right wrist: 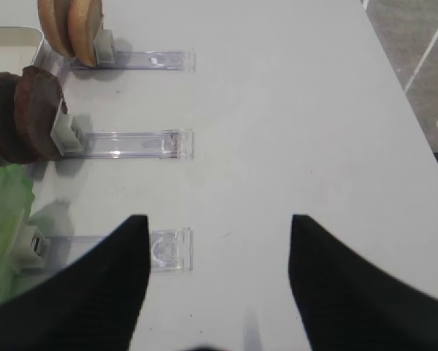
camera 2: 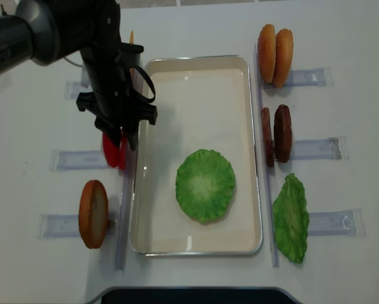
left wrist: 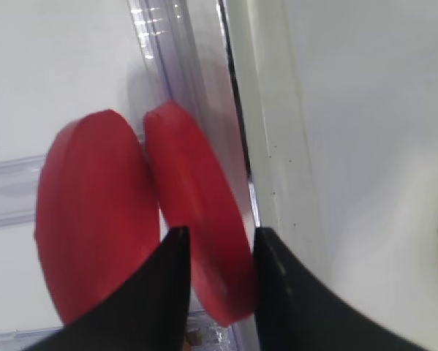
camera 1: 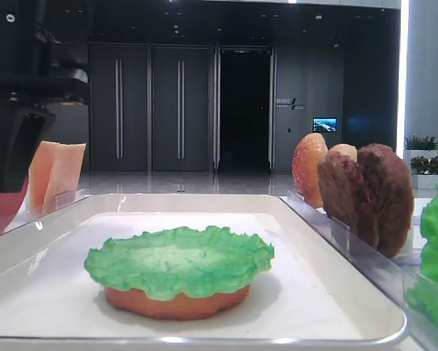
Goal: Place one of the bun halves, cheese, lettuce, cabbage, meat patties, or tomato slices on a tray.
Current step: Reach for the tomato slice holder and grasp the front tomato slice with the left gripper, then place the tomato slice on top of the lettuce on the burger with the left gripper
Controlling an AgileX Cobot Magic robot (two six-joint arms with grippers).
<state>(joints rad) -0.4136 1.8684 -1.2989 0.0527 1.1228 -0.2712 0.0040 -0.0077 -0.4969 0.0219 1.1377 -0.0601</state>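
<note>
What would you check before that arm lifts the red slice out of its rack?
1. Left gripper fingers either side of one tomato slice only: ok.
2. Grip tight enough to lift: cannot tell.
3. Second tomato slice outside the fingers: ok.
4. Tray has bare room beside the lettuce: ok.
5. Right gripper open, over bare table, away from the tray: ok.
</note>
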